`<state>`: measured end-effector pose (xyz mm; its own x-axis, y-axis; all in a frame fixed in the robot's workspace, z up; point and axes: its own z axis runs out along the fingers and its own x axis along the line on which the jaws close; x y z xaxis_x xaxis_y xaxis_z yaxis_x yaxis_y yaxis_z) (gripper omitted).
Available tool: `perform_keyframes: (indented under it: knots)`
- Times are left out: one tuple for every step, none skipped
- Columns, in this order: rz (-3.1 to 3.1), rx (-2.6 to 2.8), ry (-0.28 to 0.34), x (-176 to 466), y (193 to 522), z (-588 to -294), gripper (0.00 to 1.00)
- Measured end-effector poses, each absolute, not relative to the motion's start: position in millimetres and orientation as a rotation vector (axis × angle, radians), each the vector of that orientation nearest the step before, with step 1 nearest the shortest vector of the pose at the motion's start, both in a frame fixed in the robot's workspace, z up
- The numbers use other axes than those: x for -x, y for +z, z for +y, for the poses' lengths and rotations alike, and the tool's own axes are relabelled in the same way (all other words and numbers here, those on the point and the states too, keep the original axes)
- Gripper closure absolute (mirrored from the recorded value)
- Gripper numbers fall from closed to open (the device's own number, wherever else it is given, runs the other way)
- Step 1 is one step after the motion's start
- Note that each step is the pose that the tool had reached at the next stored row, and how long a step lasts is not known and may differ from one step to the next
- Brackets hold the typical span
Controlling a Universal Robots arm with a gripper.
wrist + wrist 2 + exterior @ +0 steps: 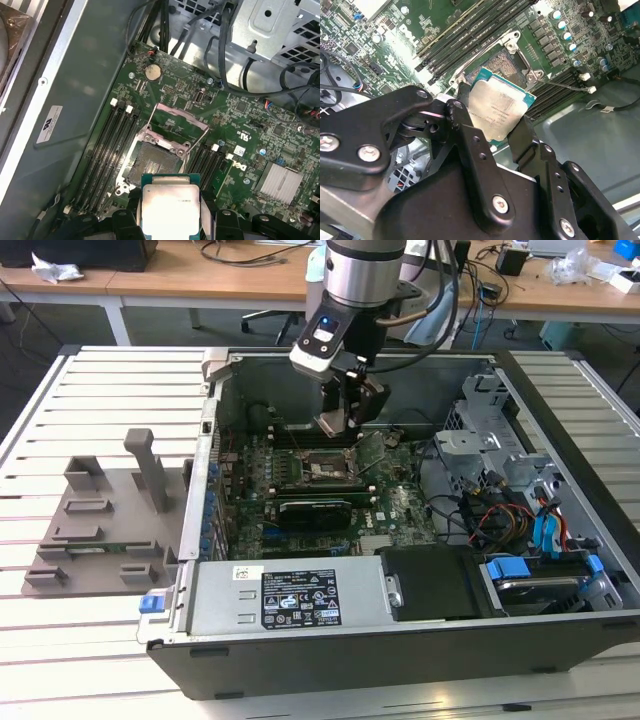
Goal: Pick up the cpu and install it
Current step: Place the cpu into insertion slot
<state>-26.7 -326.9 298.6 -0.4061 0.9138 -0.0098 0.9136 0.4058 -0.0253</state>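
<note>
The black two-fingered tool [494, 114] is clamped on the small square cpu with a silver-grey metal top [501, 102], held flat between its fingers. The open black socket [152, 161] on the green motherboard [240, 135] lies lower, just beyond the chip's leading edge.

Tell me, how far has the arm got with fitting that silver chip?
Pickup looks done: the black claw grips the flat silver-topped square chip. It hangs above the motherboard's open square socket, hinged metal lid raised. Seating it is not yet done.
</note>
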Motion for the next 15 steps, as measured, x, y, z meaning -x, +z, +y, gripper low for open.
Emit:
perform_keyframes:
  knots:
    - [-2.621,1.722,0.042,26.7,298.5,-326.9,0.45]
    - [-2.616,1.73,0.043,26.7,298.5,-326.9,0.45]
    - [-2.611,1.738,0.043,26.7,298.4,-326.9,0.45]
    - [-2.606,1.744,0.043,26.7,298.4,-326.9,0.45]
    - [-2.603,1.749,0.043,26.7,298.3,-326.9,0.45]
    - [-2.601,1.753,0.044,26.7,298.3,-326.9,0.45]
    - [-2.596,1.76,0.044,26.7,298.3,-326.9,0.45]
    - [-2.592,1.766,0.044,26.7,298.3,-326.9,0.45]
    - [-2.588,1.772,0.044,26.7,298.2,-326.9,0.45]
    - [-2.584,1.777,0.044,26.7,298.2,-326.9,0.45]
    - [-2.581,1.781,0.044,26.7,298.2,-326.9,0.45]
    - [-2.577,1.788,0.045,26.7,298.1,-326.9,0.45]
    - [-2.571,1.797,0.045,26.7,298.1,-326.9,0.45]
    - [-2.568,1.801,0.045,26.7,298.1,-326.9,0.45]
    - [-2.565,1.805,0.046,26.7,298.1,-326.9,0.45]
